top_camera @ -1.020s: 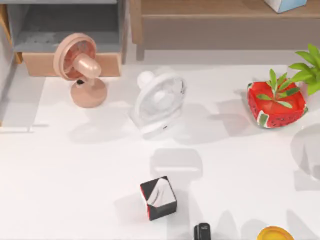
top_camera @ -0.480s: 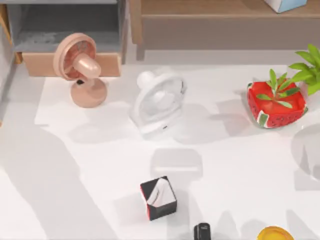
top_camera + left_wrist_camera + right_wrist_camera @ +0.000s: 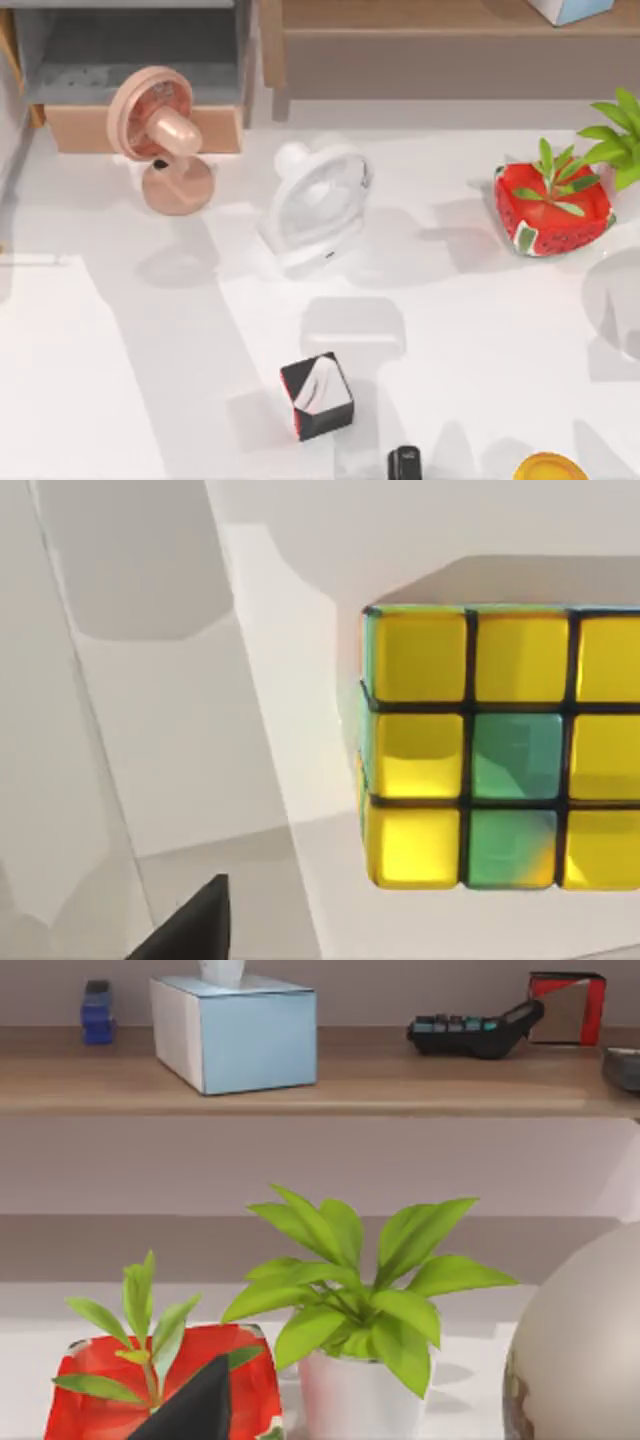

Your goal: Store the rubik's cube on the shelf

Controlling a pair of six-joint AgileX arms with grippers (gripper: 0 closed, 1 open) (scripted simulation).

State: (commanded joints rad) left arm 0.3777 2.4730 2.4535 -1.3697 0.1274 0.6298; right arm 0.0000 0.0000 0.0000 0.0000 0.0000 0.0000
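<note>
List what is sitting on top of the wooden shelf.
On the shelf: a light-blue tissue box, a small blue item, a black calculator, a black-and-red cube. Whatever is behind the box is hidden.

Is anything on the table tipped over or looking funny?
No: the white fan stands upright mid-table, and the pink fan beside it stands on its base. The rubik's cube fills the left wrist view, tidy and undamaged.

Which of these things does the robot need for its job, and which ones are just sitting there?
For the job:
rubik's cube, close in the left wrist view
shelf, at the table's far edge

Just lying about:
pink fan
white fan
black cube
red pot
potted plant
blue box
</note>
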